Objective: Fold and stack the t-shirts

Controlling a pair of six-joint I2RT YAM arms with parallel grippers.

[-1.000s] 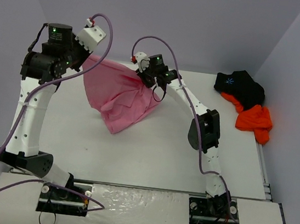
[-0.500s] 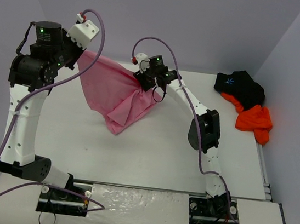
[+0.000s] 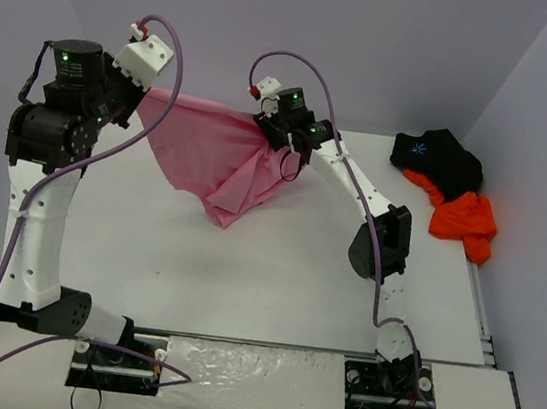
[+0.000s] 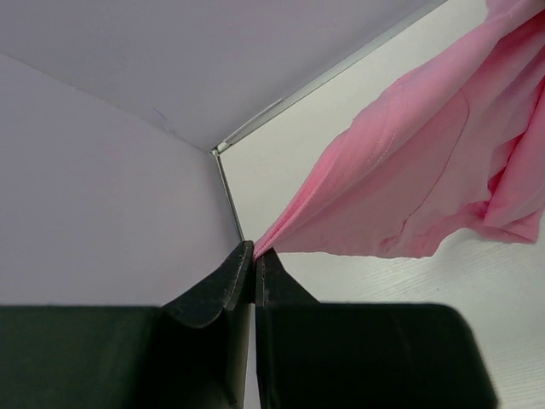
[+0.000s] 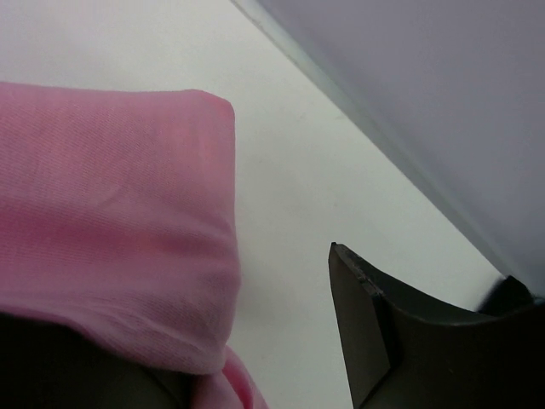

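My left gripper [image 4: 254, 253] is pinched tight on a stitched edge of the pink t-shirt [image 3: 214, 156], its two dark jaws pressed flat together with only a thin fold of cloth between them. From that pinch the shirt stretches taut as a narrow ridge, then widens into a soft, matte sheet with a faint seam line and loose folds. It hangs in the air over the far left part of the white table [image 3: 274, 275], its top edge running across to my right gripper [image 5: 272, 290] and its lower end drooping to a crumpled point.

My right gripper stands open. The fine-knit pink cloth lies draped in a rounded bulge over one jaw, while the other finger [image 5: 375, 341], dark and angular, stands well apart from it with bare table showing between.

At the table's far right corner the black t-shirt [image 3: 441, 156] lies bunched, its light-blue starburst print [image 3: 420, 148] facing up, touching the crumpled bright orange t-shirt [image 3: 463, 221] just nearer.
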